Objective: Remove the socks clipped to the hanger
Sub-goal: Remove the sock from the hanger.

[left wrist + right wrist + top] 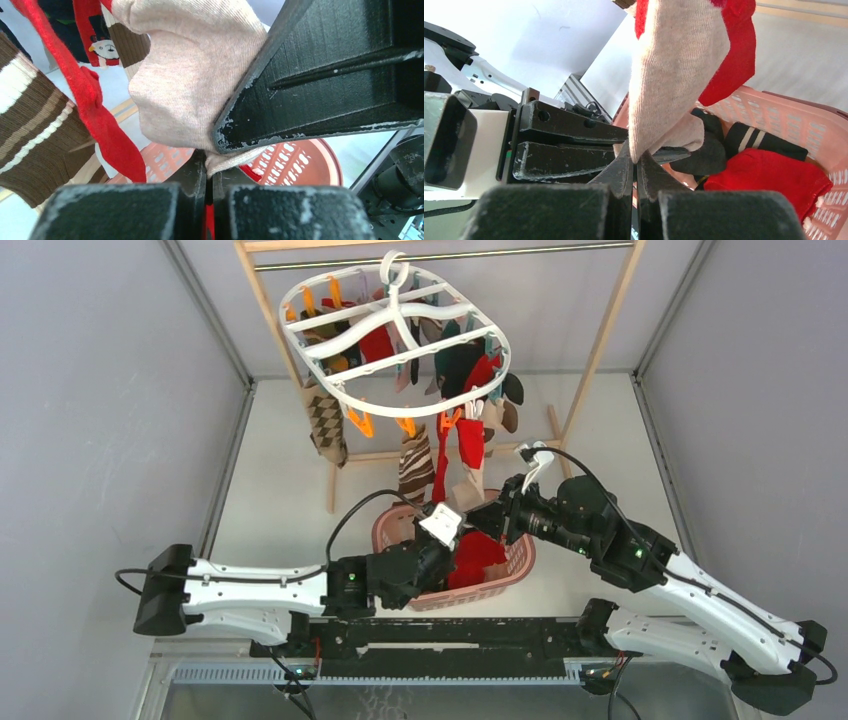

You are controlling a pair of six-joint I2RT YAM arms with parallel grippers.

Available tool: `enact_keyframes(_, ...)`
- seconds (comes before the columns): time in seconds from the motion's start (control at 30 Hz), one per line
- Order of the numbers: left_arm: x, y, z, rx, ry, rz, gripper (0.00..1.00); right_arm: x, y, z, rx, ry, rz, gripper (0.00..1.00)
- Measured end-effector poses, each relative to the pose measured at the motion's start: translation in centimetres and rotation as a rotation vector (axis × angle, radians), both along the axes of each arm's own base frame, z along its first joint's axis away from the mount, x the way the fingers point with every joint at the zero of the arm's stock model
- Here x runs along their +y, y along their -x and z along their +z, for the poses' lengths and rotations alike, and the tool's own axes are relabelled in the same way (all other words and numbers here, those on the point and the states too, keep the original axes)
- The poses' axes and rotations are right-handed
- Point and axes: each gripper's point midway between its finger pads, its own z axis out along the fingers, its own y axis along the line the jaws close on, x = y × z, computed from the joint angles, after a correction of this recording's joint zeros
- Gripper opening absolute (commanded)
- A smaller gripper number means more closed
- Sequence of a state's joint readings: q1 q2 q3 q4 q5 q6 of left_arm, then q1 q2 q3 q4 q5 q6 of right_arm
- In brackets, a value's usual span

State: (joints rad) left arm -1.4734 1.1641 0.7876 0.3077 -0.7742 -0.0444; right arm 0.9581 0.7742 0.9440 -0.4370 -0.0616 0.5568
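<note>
1. Above the pink basket, near the centre of the table, both arms meet on one beige sock hanging from the near side of the hanger.
2. Left gripper: jaws closed, pinching the sock's lowest edge. A tongue of fabric shows between the tips.
3. Right gripper: jaws closed as well, clamped on the same beige sock, just beside the left fingers.
4. My reading of the low double hold: a grip at the toe end gives a straight downward pull against the clip. The basket sits directly beneath to catch the sock.
5. The hanger hooks onto the metal rod at the far centre and sits tilted. Many socks hang from it, with a red sock just left of the beige one and a brown striped sock further left.
6. The basket holds a red pair and dark socks, so the task looks partly done.
7. The whitish clip that holds the beige sock shows above its red cuff. It is on the near right rim.
8. Risk: the hanger hangs from one hook, so a hard tug may swing it.
</note>
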Motion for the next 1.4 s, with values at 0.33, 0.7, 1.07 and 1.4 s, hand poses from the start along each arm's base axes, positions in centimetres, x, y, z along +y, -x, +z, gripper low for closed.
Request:
enact_keyframes(0.33,1.0,0.4,2.2,0.000,0.076,-0.022,0.00,-0.1,-0.1,0.5,-0.013,-0.014,-0.009,0.45)
enact_keyframes(0.7,1.5,0.5,2.2,0.004,0.090,-0.021,0.00,-2.0,-2.7,4.1,-0.099,0.055,-0.133,0.62)
enact_keyframes(1.07,0.8,0.3,0.9,0.009,0.050,-0.018,0.00,-3.5,-6.1,10.7,-0.250,0.074,-0.290,0.60)
enact_keyframes(1.4,0.5,0.3,0.2,0.013,0.033,-0.017,0.00,-3.9,-11.3,9.8,-0.245,0.150,-0.403,0.59)
